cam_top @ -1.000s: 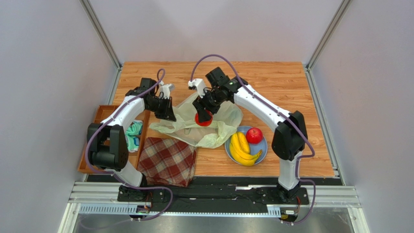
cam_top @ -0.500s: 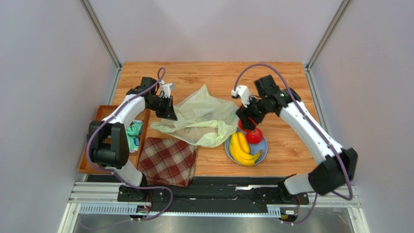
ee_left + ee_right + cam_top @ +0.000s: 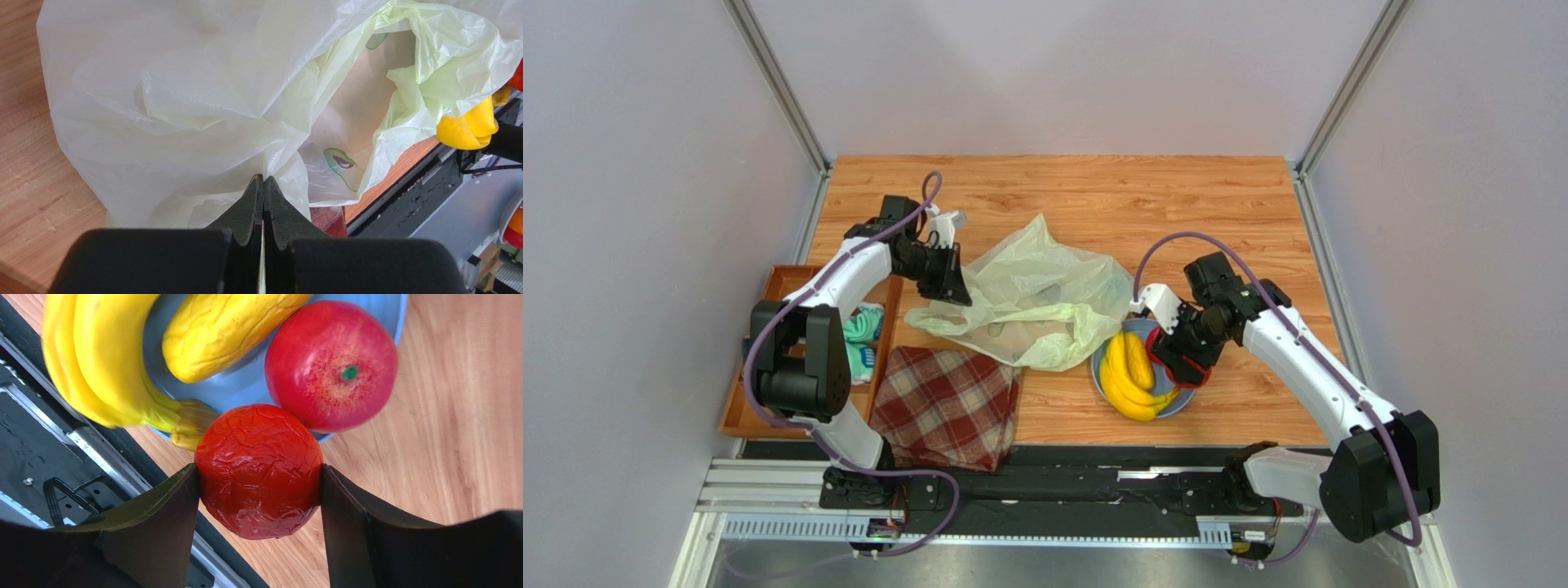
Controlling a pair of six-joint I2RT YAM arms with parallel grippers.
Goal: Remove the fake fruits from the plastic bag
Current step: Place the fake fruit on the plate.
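Wood-grain table is sitting between pale grey walls. The plastic bag is lying crumpled mid-table, its long axis running left to right. The left claw is pinching its left edge, jaws closed. The right claw is gripping a wrinkled red fruit over the blue plate, beside the banana bunch.

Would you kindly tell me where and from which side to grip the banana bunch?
Probably mid-length on the banana bunch, from straight above, closing across its width: it lies flat on the blue plate, its curved back exposed upward.
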